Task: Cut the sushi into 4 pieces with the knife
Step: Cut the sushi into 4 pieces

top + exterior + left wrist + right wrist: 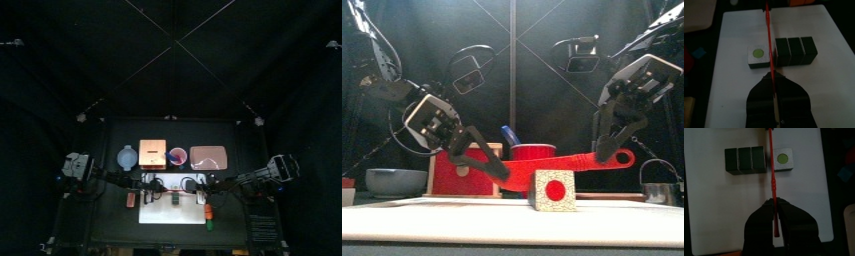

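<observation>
Red knife clamped at both ends by left gripper and right gripper, lying left-to-right over white cutting board, sushi roll beneath running front to back, blade above gap between three joined blocks and separated piece.

We saw two black, jointed arms.
The left gripper and right gripper each had jaws that looked grey outside and black inside, under a pale cross-plate; from the wrists we saw them broad and tapering.
</observation>
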`<state>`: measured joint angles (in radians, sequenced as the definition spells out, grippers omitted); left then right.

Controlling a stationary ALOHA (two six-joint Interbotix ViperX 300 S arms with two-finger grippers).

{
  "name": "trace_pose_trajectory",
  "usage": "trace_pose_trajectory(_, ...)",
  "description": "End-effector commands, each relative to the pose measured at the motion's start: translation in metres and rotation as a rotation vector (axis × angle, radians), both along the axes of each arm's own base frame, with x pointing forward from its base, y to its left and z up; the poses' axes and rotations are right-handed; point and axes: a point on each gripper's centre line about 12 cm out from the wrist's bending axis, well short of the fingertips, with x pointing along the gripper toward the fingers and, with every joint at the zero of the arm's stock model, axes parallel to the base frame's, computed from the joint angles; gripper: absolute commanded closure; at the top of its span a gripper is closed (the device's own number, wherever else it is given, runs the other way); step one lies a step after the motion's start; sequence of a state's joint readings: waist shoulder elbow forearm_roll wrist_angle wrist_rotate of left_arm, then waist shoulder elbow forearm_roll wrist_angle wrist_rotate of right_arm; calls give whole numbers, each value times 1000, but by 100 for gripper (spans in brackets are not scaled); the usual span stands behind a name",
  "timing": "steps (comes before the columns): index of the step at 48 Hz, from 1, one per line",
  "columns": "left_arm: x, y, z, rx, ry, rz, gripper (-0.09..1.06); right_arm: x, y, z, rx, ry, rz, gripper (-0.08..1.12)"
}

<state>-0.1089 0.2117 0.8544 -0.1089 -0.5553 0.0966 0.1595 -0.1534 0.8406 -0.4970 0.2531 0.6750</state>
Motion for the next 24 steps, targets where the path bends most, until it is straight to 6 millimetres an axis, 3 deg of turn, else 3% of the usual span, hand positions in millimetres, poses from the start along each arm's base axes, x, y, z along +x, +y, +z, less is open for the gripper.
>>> trace_pose_trajectory(1,5,-1,4,-5,-15,5,91,7,1,10,10,-40,4,94)
trace_pose_trajectory(15,4,13,-17,-15,40,65,91,6,-3,-20,0,44,-3,94)
trace_pose_trajectory(24,6,28,-15,-16,35,111,91,4,-20,-18,-11,46,-49,94)
